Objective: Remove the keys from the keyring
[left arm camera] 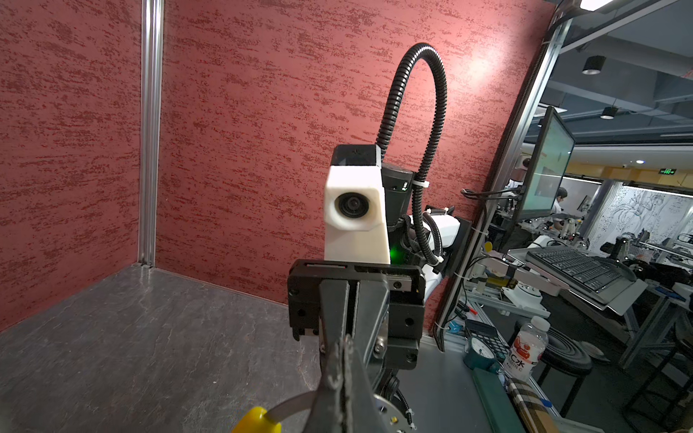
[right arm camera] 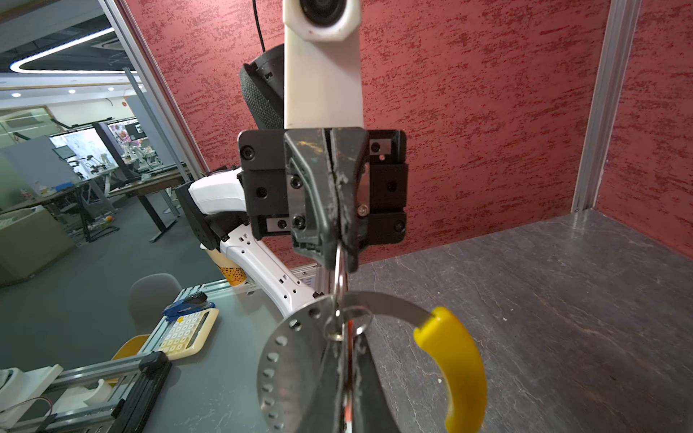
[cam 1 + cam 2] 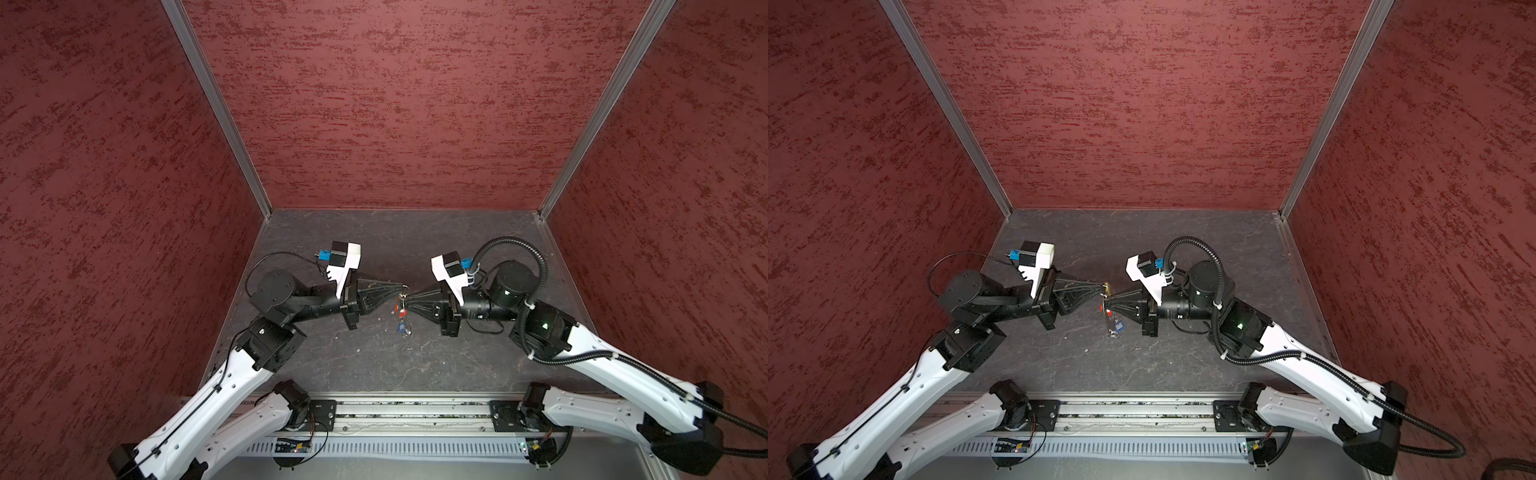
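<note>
Above the table's (image 3: pixel 374 365) centre, left gripper (image 3: pixel 404 286) is clamping the keyring (image 2: pixel 453 360) by a small silver ring (image 2: pixel 339 279); right gripper (image 3: pixel 410 297) is pinching its band (image 2: pixel 390 304). The keys (image 3: pixel 401 322) are dangling below: light, slippery. The plastic tags (image 3: pixel 400 308) are likely offering the best hold.

I watch through two top views set high above the keyring (image 3: pixel 403 296), on the arm-base side of it. They are tilted down toward the back wall (image 3: pixel 395 104) behind it, and from far off they share nearly the whole cell. Each wrist view sits very close to the keyring and faces across it, so I see the right wrist camera (image 1: pixel 352 205) and the left wrist camera (image 2: pixel 322 11).
</note>
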